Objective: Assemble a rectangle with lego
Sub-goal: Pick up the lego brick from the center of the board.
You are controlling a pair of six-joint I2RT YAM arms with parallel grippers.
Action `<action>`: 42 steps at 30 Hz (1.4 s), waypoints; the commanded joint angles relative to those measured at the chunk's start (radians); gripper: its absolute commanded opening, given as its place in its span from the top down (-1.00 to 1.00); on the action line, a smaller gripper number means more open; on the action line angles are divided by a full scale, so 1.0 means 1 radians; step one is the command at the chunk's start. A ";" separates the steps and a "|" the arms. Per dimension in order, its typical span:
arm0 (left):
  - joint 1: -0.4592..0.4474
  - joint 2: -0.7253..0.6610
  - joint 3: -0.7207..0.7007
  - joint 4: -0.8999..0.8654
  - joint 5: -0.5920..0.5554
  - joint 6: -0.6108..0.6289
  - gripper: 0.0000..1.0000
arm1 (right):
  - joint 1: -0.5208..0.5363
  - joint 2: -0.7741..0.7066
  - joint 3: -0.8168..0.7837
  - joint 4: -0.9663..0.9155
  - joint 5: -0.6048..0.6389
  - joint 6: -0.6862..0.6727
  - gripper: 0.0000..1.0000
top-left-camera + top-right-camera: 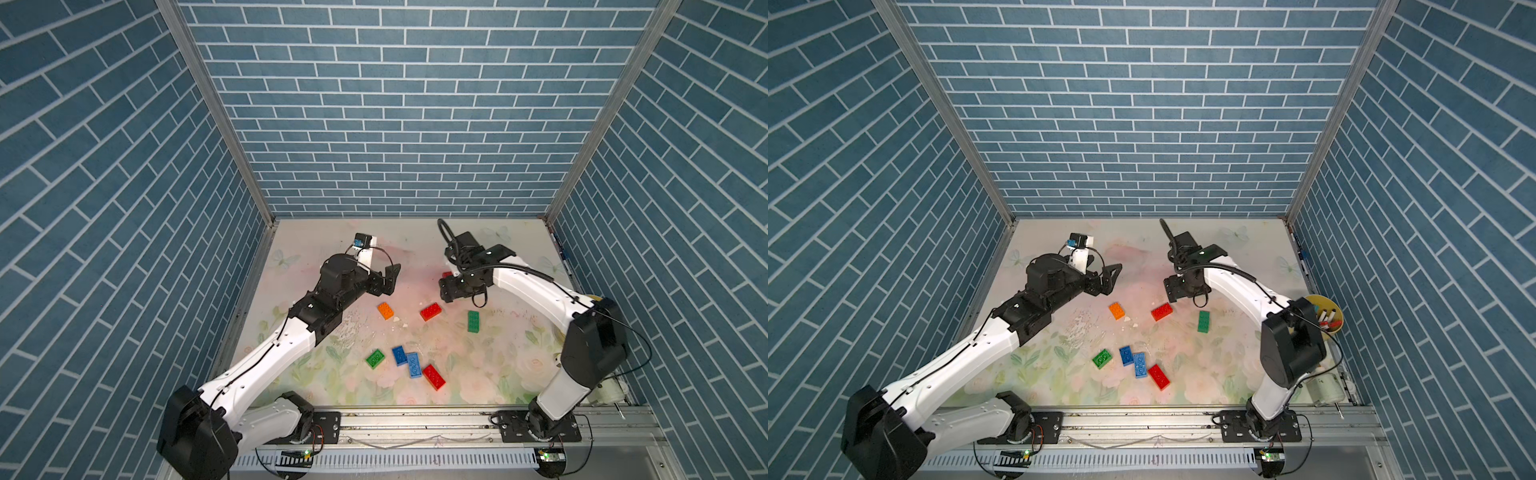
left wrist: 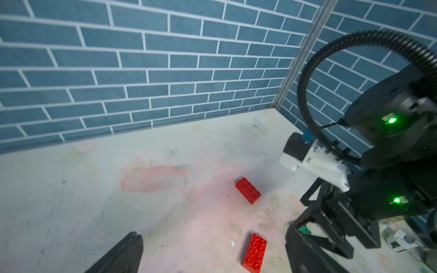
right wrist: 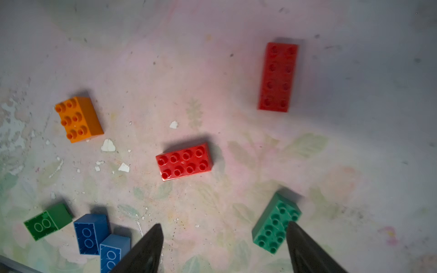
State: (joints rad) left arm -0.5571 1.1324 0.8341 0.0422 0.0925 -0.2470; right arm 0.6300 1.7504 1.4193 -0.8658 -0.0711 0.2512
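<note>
Fingers stood apart and empty on your right gripper and left gripper, and all eight lego bricks lay loose on the worktop, none joined yet.

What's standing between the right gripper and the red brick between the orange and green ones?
Nothing visible: only bare table lies between the right gripper and the red brick; the green brick sits aside, by one finger.

Both top views looked down from high above the 6 o'clock edge, covering the whole table. Left wrist view sat low, facing 1 o'clock. Right wrist view looked down from close; both wrist views caught the far red brick.
</note>
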 commanded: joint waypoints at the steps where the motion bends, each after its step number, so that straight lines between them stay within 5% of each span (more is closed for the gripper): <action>1: 0.011 0.011 -0.042 0.023 0.052 -0.077 -1.00 | 0.033 0.077 0.063 -0.069 -0.056 -0.065 -0.66; 16: 0.078 0.064 -0.036 0.025 0.131 -0.124 -0.99 | 0.097 0.315 0.180 -0.053 -0.045 -0.093 -0.60; 38: 0.097 0.076 -0.037 0.028 0.145 -0.135 -0.99 | 0.160 0.366 0.201 -0.045 0.111 -0.122 -0.37; 42: 0.095 0.076 -0.036 0.027 0.146 -0.136 -0.99 | 0.162 0.367 0.199 -0.038 0.123 -0.104 -0.18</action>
State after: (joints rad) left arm -0.4686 1.2026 0.7929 0.0505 0.2298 -0.3824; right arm 0.7898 2.1010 1.6085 -0.8860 0.0151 0.1570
